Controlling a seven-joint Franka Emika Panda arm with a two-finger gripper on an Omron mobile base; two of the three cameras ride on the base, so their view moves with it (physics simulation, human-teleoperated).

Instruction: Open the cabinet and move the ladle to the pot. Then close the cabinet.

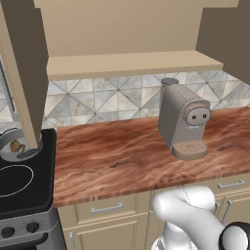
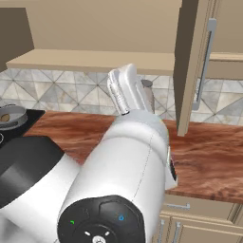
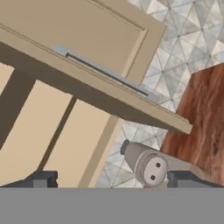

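The cabinet (image 1: 122, 29) stands open with a bare shelf; its left door (image 1: 24, 63) and right door (image 2: 192, 66) are swung out. The right door's silver bar handle (image 2: 205, 66) faces right. In the hand view an open door (image 3: 78, 35) with its long handle (image 3: 105, 74) crosses the top, some way ahead of my gripper (image 3: 113, 181). The gripper is open and holds nothing. The grey pot (image 1: 6, 142) sits on the stove at far left, partly behind the left door. The brown ladle (image 1: 17, 146) lies in the pot (image 2: 18, 113); the ladle (image 2: 4, 117) also shows there.
A tall grey coffee machine (image 1: 183, 122) stands on the wood-grain counter (image 1: 112, 161), also seen below the door in the hand view (image 3: 146, 164). The black stove (image 1: 19, 185) is at left. Low drawers (image 1: 105, 209) run under the counter. My arm blocks the middle of the right base view.
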